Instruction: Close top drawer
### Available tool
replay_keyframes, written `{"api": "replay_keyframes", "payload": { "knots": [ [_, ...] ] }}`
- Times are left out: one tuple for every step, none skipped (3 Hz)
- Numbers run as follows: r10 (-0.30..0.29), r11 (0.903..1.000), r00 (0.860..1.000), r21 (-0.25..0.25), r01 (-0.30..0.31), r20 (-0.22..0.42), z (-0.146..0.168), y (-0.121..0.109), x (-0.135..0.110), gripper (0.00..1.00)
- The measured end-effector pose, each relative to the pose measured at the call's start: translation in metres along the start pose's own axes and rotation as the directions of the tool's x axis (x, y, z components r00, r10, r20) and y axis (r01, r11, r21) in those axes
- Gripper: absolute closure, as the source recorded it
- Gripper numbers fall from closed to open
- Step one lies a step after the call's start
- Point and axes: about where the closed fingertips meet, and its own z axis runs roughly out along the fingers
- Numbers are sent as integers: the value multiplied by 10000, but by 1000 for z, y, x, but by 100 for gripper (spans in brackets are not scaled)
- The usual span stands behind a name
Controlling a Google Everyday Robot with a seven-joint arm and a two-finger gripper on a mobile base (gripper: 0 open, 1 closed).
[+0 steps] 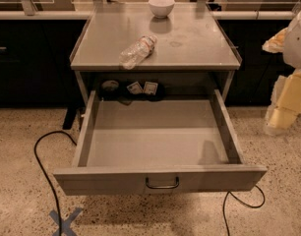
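Nearest: blue tape X (64, 220) and black cable (42, 166) on speckled floor. Wide grey metal top drawer (155, 146) stands pulled out, small dark wire handle (162, 183) centred on its front panel. Blurred cream claw (284, 109) at right frame edge, right of the drawer's side wall, not touching, well apart from handle. Claw opening: fully open. Behind: grey metal worktop (190, 43), clear plastic bottle (137, 51) on its side, white bowl (161, 6) at far edge.

No legible text; blue X (65, 221) on the floor (17, 127); the jaws hang at right edge.
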Motion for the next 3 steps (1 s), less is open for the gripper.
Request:
{"api": "replay_keyframes", "payload": {
  "knots": [
    [0, 10000, 10000, 0, 0, 0, 0, 0, 0, 0],
    [198, 9998, 9997, 77, -200, 164, 23, 9, 9, 0],
    [463, 9984, 9972, -354, -443, 583, 74, 31, 21, 0]
  ]
}}
